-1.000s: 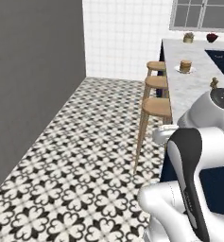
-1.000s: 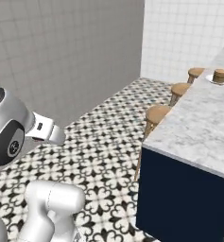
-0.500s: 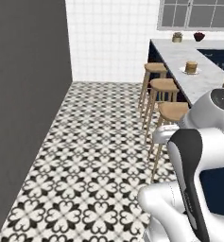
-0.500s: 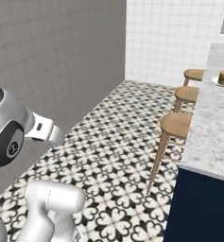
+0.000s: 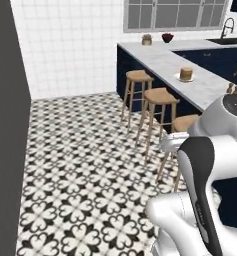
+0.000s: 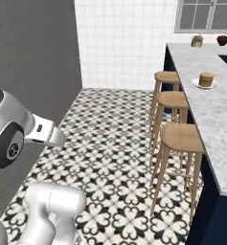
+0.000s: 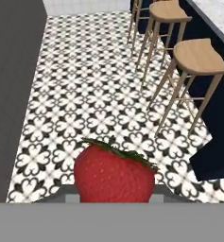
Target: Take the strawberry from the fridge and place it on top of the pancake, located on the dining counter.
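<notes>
A red strawberry (image 7: 114,172) with green leaves sits low in the hand view, and my gripper (image 7: 114,193) is shut on it, high above the patterned floor. The pancake (image 5: 186,74) (image 6: 206,79), a small tan stack on a white plate, rests on the dining counter (image 5: 157,59) (image 6: 208,112), which runs along the right over a navy base. A tall dark grey flat side (image 5: 5,130) (image 6: 33,52) stands at the left; it is a tiled side wall of the room.
Three round wooden stools (image 5: 160,95) (image 6: 175,99) (image 7: 201,56) line the counter's near side. A small plant pot (image 5: 147,40) and a dark bowl (image 5: 167,37) sit at the counter's far end. Brown shakers (image 5: 232,89) stand behind my arm. Black-and-white tiled floor (image 5: 85,165) lies open between.
The whole picture has shifted, so the base has moved: counter, stools and pancake now sit nearer and more central, and the grey side takes up less of the left base view.
</notes>
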